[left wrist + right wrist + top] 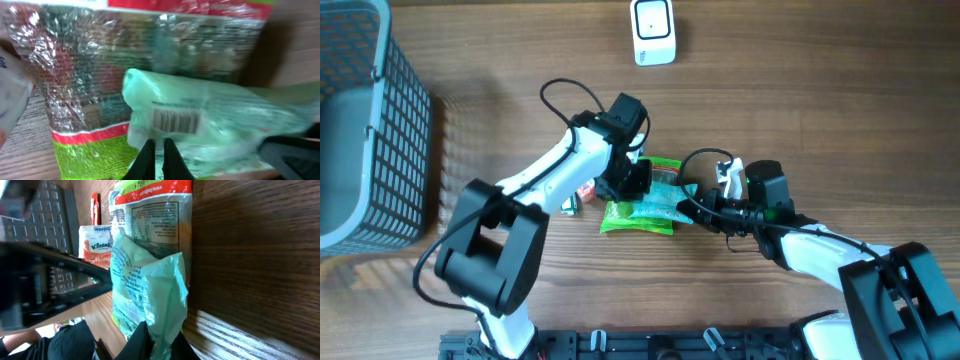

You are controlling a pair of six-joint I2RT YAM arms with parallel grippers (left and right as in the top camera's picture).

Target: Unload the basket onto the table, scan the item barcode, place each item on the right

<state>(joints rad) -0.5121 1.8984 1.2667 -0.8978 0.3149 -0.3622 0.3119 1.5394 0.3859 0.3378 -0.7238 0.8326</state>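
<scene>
The packet (665, 198) lay on a snack bag (620, 218) mid-tabletop (820, 120), long axis running from arm to arm, barcode (177, 120) facing up. The right fingers (140, 341) pinched its corner. The left fingers (146, 160) were pressed together at its edge; whether they held it was unclear. It was best to lift it uncreased and tilt the barcode toward the scanner (653, 30).

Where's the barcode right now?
The barcode sits centre of the left wrist view, on the pale green packet, just above the left gripper.
</scene>
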